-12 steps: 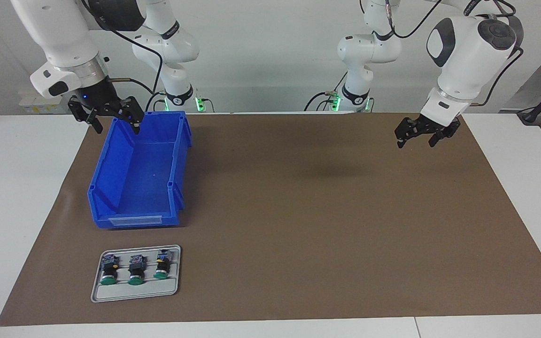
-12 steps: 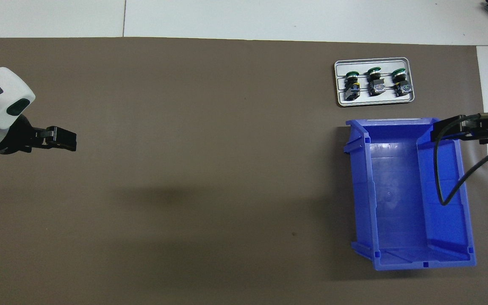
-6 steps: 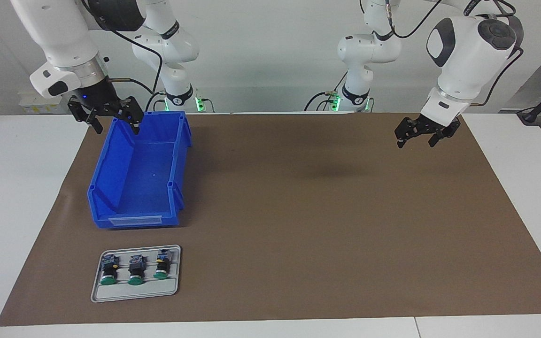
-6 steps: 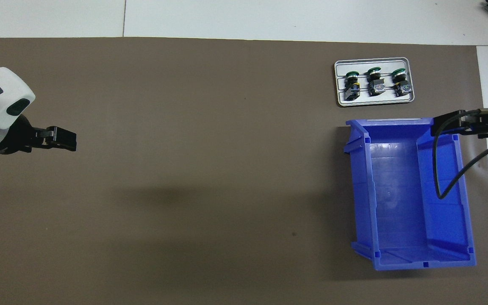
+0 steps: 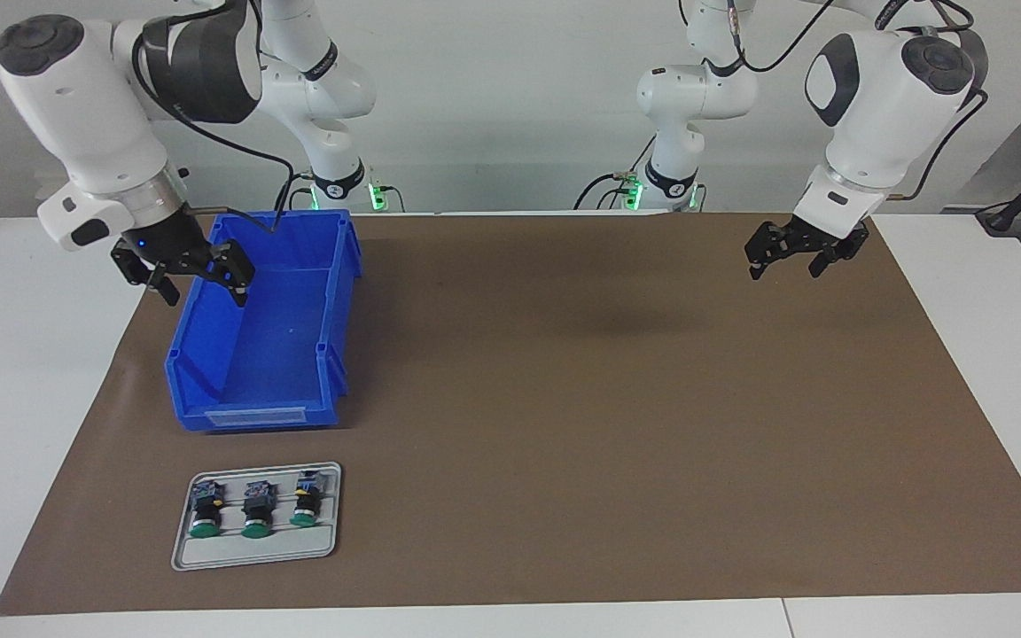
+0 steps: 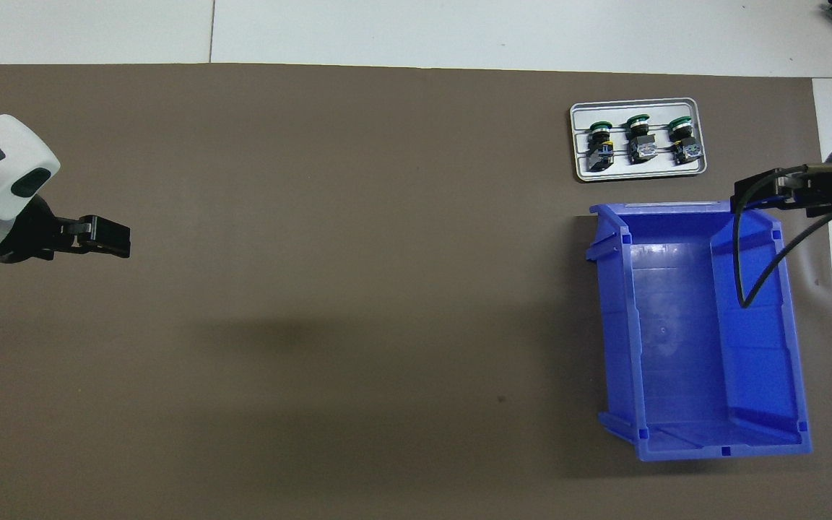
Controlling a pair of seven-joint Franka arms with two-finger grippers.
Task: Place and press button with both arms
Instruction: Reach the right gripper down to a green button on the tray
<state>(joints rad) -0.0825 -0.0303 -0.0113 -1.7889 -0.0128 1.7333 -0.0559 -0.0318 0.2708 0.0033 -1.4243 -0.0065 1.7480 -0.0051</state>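
Facing view alone shows both jaws apart, empty: right gripper (image 5: 202, 285) over bin (image 5: 298, 372), left gripper (image 5: 785, 263) waits.

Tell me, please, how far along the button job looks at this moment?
Nothing looks done: all three buttons lie in the grey tray, and the blue bin is empty. The right gripper, fingers open, hangs over the bin's side wall. The left gripper waits open. Picking, placing and pressing remain.

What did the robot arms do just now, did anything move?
The right arm's tool came down lower over the blue bin, toward the tray with the three green-capped buttons. It is open and holds nothing. The left arm's tool waits open over the brown mat. Bin, tray and buttons stayed put.
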